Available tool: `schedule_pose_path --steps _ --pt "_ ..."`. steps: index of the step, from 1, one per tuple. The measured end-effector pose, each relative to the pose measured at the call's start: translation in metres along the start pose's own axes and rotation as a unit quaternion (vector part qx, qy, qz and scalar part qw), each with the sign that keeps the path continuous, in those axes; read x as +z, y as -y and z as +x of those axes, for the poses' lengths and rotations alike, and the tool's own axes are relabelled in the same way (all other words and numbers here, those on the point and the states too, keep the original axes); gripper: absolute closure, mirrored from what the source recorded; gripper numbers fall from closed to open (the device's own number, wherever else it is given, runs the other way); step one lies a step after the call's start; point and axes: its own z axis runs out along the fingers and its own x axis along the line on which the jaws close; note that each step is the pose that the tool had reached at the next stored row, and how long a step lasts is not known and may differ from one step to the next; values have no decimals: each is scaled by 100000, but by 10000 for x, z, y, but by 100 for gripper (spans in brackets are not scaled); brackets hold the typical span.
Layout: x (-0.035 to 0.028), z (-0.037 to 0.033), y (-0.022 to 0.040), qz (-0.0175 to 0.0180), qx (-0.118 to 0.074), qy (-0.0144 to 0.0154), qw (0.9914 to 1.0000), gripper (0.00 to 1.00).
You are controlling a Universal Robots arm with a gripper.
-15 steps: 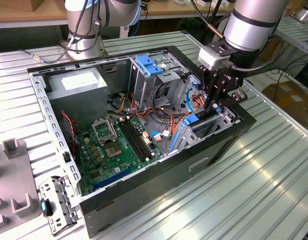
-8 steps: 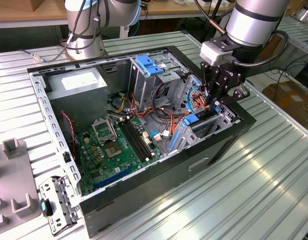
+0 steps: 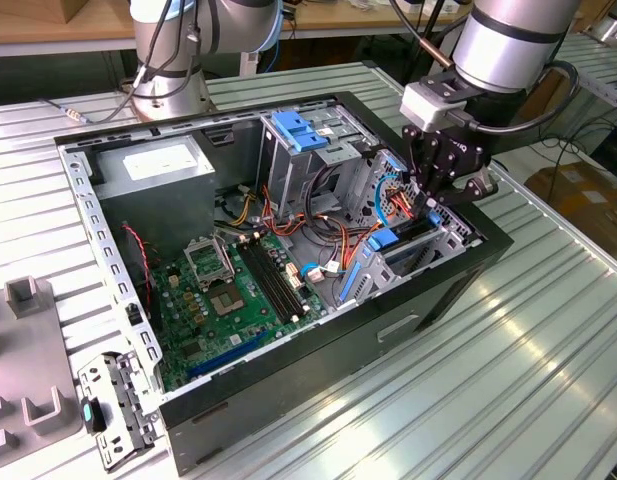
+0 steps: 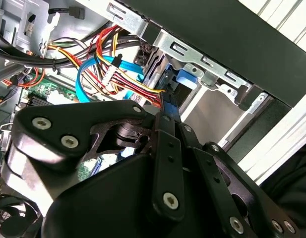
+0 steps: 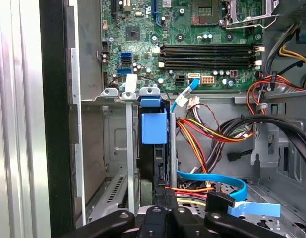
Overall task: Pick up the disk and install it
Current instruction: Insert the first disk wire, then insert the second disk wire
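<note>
The disk [image 5: 153, 127] stands on edge in the narrow drive bay [image 5: 127, 148] at the front corner of the open computer case [image 3: 288, 390]. Its blue rail end [image 3: 393, 240] shows between the bay's metal walls. My gripper [image 3: 429, 200] hangs over that bay at the exterior view's right. In both wrist views its black fingers [image 4: 168, 148] come together by the disk's near edge [image 4: 168, 93], and the gripper [image 5: 162, 212] is shut. Most of the disk's grey body is hidden inside the bay.
Orange, yellow and blue cables [image 5: 207, 134] bunch right beside the bay. The green motherboard [image 3: 238, 290] lies in the case floor. A grey box with a white label [image 3: 153, 165] and a silver cage with a blue clip [image 3: 303, 130] sit at the back. Another arm's base [image 3: 168, 60] stands behind.
</note>
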Motion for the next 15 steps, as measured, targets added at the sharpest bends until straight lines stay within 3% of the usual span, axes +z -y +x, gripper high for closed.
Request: schedule_pose_path --steps 15 --pt "0 6 -4 -11 13 430 99999 89"
